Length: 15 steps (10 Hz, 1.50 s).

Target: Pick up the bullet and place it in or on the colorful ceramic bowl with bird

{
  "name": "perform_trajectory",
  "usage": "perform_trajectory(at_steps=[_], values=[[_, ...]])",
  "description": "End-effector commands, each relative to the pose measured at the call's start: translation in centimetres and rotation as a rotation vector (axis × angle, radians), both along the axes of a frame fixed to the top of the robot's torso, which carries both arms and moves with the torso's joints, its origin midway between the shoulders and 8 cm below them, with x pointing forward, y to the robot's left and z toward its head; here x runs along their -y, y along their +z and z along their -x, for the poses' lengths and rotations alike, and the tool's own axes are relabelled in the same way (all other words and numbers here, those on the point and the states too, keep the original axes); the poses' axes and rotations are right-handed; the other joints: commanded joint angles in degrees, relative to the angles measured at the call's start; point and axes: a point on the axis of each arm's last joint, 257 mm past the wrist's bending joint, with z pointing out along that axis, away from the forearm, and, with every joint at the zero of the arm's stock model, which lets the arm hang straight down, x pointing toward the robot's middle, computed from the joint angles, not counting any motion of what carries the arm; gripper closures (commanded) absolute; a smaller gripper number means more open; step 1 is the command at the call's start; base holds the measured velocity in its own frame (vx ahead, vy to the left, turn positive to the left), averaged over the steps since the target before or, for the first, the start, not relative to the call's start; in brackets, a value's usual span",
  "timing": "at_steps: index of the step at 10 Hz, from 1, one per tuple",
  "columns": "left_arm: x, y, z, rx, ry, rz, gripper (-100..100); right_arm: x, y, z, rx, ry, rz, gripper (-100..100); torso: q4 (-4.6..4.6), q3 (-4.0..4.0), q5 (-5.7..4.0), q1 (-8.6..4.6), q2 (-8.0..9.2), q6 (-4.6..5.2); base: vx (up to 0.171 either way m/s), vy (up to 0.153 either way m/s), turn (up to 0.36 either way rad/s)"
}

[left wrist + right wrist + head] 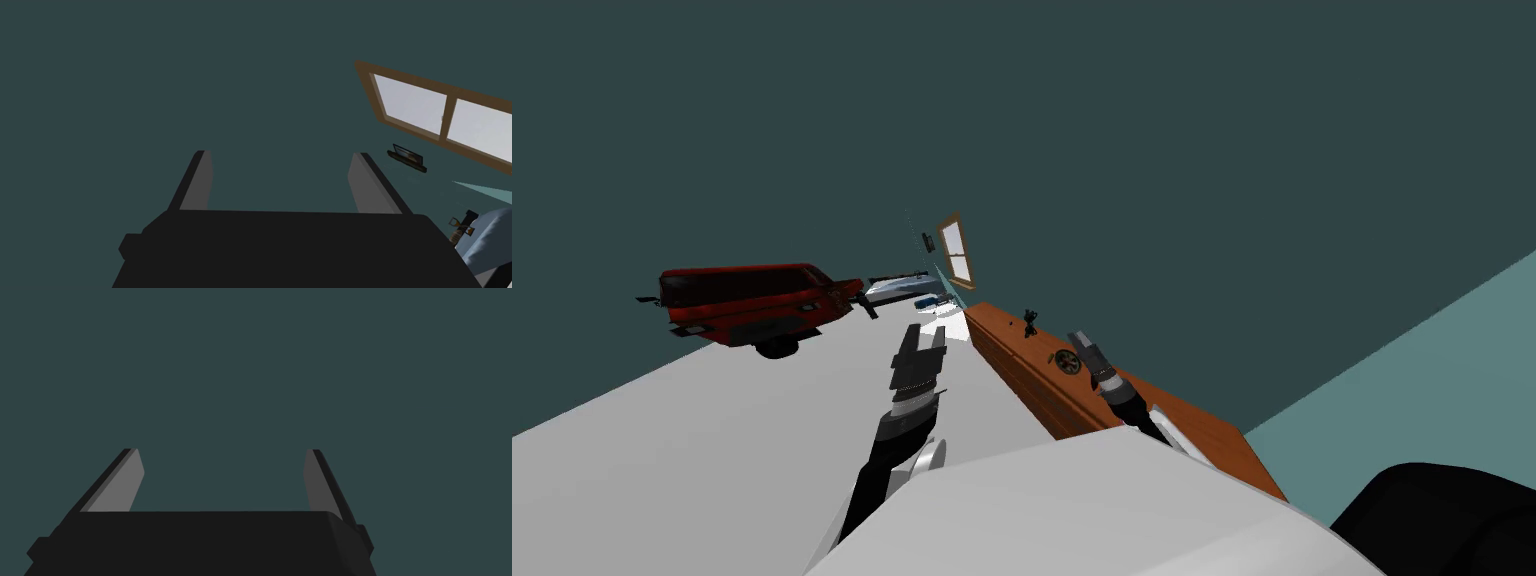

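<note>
Likely tiny, hard and slick, the bullet wants a pinch across its middle from your right gripper (222,454), spread wide like the left gripper (280,155).

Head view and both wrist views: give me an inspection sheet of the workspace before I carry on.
Surface: brown wooden cabinet top, to the robot's right.
Job's things: small round dark bowl on the cabinet top; bullet too small to tell.
Clutter: small black figure farther along the same top.
End effectors: left end effector open, empty, above the white floor; right end effector open, empty, over the cabinet top near the bowl.
Cables: nothing seen.
Surroundings: dark teal wall, window, red pickup truck on the left.
</note>
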Motion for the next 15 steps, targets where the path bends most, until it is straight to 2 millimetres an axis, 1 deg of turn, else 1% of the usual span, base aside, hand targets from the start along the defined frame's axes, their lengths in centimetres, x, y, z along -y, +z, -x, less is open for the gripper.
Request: perform_trajectory(at_steps=[1, 2, 4, 5, 6, 7, 8, 9, 10, 11, 12, 13, 14, 15], values=[[0.0, 0.0, 0.0, 0.0, 0.0, 0.0, 0, 0.1, -2.1, 0.0, -0.038, -0.016, 0.067, -100, 0.0, 0.0, 0.0, 0.0, 0.0, 0.0, -0.03, -0.042, 0.112], [0.0, 0.0, 0.0, 0.0, 0.0, 0.0, 0, 0.0, -4.0, -0.1, -0.065, -0.022, 0.16, -100, 0.0, 0.0, 0.0, 0.01, -0.01, 0.09, -0.024, -0.036, 0.216], [0.0, 0.0, 0.0, 0.0, 0.0, 0.0, 0, 0.4, -5.0, -0.2, -0.085, -0.029, 0.167, -100, -0.01, -0.03, 0.01, 0.04, -0.05, 0.08, -0.014, -0.024, 0.063], [0.0, 0.0, 0.0, 0.0, 0.0, 0.0, 0, 0.6, -7.5, -0.2, -0.119, -0.038, 0.271, -100, -0.01, -0.05, 0.02, 0.1, -0.09, 0.09, -0.02, -0.019, 0.237], [0.0, 0.0, 0.0, 0.0, 0.0, 0.0, 0, 0.8, -8.1, -0.2, -0.132, -0.04, 0.272, -100, -0.01, -0.04, 0.02, 0.09, -0.08, 0.03, -0.016, -0.028, 0.197], [0.0, 0.0, 0.0, 0.0, 0.0, 0.0, 0, 1.2, -10.5, 0.0, -0.163, -0.046, 0.38, -100, -0.01, -0.04, 0.02, 0.07, -0.08, 0.07, -0.021, -0.035, 0.283], [0.0, 0.0, 0.0, 0.0, 0.0, 0.0, 0, 1.5, -11.3, 0.0, -0.18, -0.049, 0.381, -100, -0.01, -0.04, 0.01, 0.02, -0.07, 0.04, -0.022, -0.043, 0.113], [0.0, 0.0, 0.0, 0.0, 0.0, 0.0, 0, 1.9, -13.0, 0.3, -0.196, -0.049, 0.488, -100, -0.01, -0.03, 0.0, 0.01, -0.07, 0.09, -0.029, -0.04, 0.246], [0.0, 0.0, 0.0, 0.0, 0.0, 0.0, 0, 2.4, -14.4, 0.4, -0.225, -0.054, 0.495, -100, -0.01, -0.03, 0.0, -0.01, -0.05, 0.05, -0.022, -0.036, 0.149], [0.0, 0.0, 0.0, 0.0, 0.0, 0.0, 0, 2.4, -14.4, 0.4, -0.227, -0.054, 0.495, -100, -0.01, -0.03, 0.0, 0.02, -0.06, 0.09, -0.011, -0.015, -0.007], [0.0, 0.0, 0.0, 0.0, 0.0, 0.0, 0, 3.1, -16.4, 0.8, -0.245, -0.053, 0.609, -100, -0.01, -0.05, 0.02, 0.09, -0.1, 0.1, -0.02, -0.011, 0.271], [0.0, 0.0, 0.0, 0.0, 0.0, 0.0, 0, 3.2, -16.7, 0.9, -0.251, -0.053, 0.61, -100, -0.01, -0.05, 0.03, 0.1, -0.1, 0.04, -0.02, -0.026, 0.148], [0.0, 0.0, 0.0, 0.0, 0.0, 0.0, 0, 3.6, -17.6, 1.1, -0.272, -0.055, 0.612, -100, -0.02, -0.05, 0.01, 0.07, -0.09, 0.09, -0.008, -0.018, -0.026], [0.0, 0.0, 0.0, 0.0, 0.0, 0.0, 0, 4.4, -19.6, 1.6, -0.29, -0.051, 0.728, -100, -0.02, -0.06, 0.02, 0.09, -0.12, 0.11, -0.016, -0.023, 0.288]])
